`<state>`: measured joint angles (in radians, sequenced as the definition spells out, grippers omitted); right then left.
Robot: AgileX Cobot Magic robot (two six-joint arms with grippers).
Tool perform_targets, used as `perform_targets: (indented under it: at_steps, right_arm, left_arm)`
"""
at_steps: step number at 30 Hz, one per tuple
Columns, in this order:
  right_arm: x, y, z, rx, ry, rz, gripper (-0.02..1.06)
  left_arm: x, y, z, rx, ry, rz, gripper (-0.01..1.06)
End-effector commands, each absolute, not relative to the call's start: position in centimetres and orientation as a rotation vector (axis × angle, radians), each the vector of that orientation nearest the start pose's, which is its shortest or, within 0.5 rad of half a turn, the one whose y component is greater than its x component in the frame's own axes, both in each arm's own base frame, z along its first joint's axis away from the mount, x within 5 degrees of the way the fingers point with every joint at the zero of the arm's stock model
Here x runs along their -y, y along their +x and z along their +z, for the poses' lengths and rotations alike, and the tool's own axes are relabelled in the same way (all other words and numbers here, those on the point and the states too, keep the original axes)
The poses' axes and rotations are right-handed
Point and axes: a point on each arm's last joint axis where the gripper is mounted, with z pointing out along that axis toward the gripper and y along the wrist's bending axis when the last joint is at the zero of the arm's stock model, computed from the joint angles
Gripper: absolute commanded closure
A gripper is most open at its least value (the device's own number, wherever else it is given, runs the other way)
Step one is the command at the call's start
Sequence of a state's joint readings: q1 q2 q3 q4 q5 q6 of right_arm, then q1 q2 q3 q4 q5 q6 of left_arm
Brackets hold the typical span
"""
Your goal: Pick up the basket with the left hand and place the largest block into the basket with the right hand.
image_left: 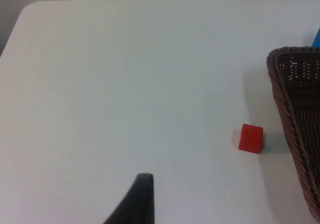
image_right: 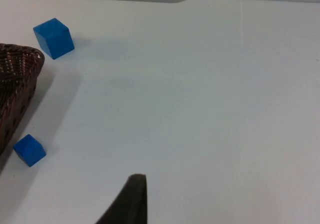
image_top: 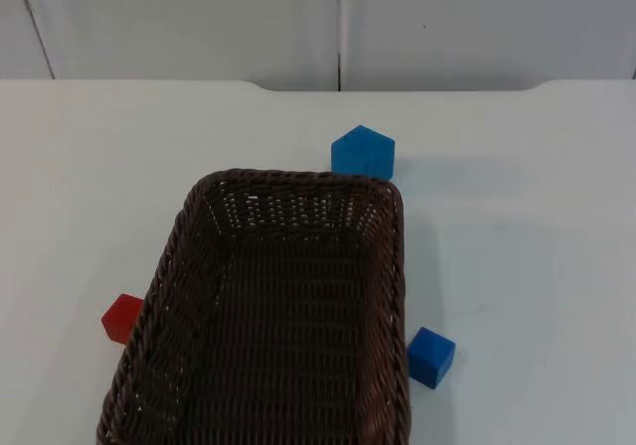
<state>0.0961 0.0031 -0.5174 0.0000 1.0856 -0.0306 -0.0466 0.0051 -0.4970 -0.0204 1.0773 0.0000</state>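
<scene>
A: Where did the basket sit?

B: The dark brown wicker basket point(image_top: 268, 316) sat on the white counter point(image_top: 517, 226), nothing in it, its long side running away from the camera. No jaws held it.

A: And the blocks?

B: The large blue block point(image_top: 363, 153) stood just beyond the basket's far rim, near its right corner; whether it touched the rim could not be told. A small blue block point(image_top: 430, 357) lay just beside the basket's right wall, and a small red block point(image_top: 122, 318) was a little way off its left wall.

A: The arms?

B: Both waited off to the sides. The left gripper point(image_left: 141, 196) hung over bare counter, apart from the red block and the basket's wall. The right gripper point(image_right: 132, 196) hung over bare counter too, well apart from both blue blocks. One black fingertip showed for each, so whether the jaws were released or clenched I could not tell.
</scene>
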Motion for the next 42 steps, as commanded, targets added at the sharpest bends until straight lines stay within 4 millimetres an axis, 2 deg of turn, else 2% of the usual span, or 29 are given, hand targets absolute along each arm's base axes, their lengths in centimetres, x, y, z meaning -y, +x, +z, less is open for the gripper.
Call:
perform_targets:
  at_steps: [1,10,22,28,33,42]
  right_arm:
    - [0.1,-0.7,28.0,-2.042,-0.127,0.034,0.00]
    - [0.1,-0.7,28.0,-2.042,-0.127,0.034,0.00]
    - [0.1,-0.7,28.0,-2.042,-0.127,0.034,0.00]
    - [0.1,-0.7,28.0,-2.042,-0.127,0.034,0.00]
    - [0.1,-0.7,28.0,-2.042,-0.127,0.034,0.00]
    - [0.1,-0.7,28.0,-2.042,-0.127,0.034,0.00]
  left_arm:
    - [0.3,-0.4,27.7,-2.068,0.049,-0.079,0.00]
    - [0.6,1.1,29.9,-2.116,0.049,-0.110,0.00]
    - [1.0,2.6,29.9,-2.193,0.045,-0.165,0.00]
    - [1.4,3.9,29.9,-2.230,0.069,-0.203,0.00]
    - [1.9,5.9,29.9,-2.263,0.101,-0.244,0.00]
    - [2.5,10.8,28.6,-2.392,0.151,-0.297,0.00]
